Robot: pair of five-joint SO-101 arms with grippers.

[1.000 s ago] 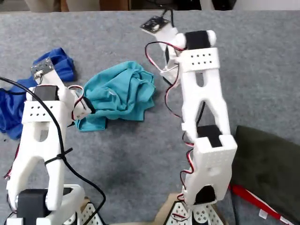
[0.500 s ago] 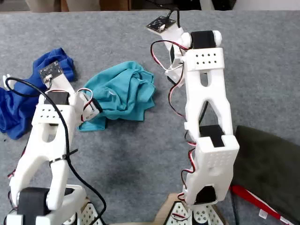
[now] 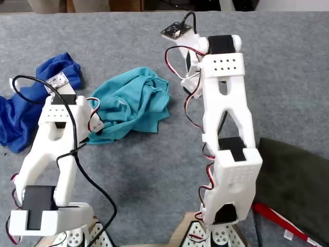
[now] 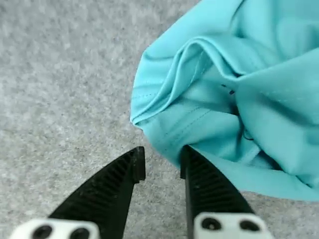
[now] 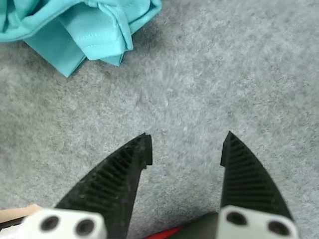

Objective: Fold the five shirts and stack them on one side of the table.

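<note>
A crumpled teal shirt (image 3: pixel 133 100) lies mid-table between the two arms. My left gripper (image 4: pixel 162 162) is open just above the cloth-covered table, and one fingertip touches the shirt's (image 4: pixel 239 89) near folded edge. In the high view it (image 3: pixel 97 125) sits at the shirt's lower left corner. My right gripper (image 5: pixel 187 144) is open over bare grey table, a short way from another corner of the teal shirt (image 5: pixel 84 25). A blue shirt (image 3: pixel 20 110) lies bunched at the far left. A dark green shirt (image 3: pixel 295 188) rests at the near right.
The grey table cover (image 3: pixel 144 170) has free room in front of the teal shirt and along the far right. A red strip (image 3: pixel 275 220) pokes out under the dark green shirt. The right arm (image 3: pixel 223 92) stretches across the table's middle.
The left arm has swung and dropped toward the teal shirt's near left corner. The right arm has barely moved. The shirts have hardly moved.
</note>
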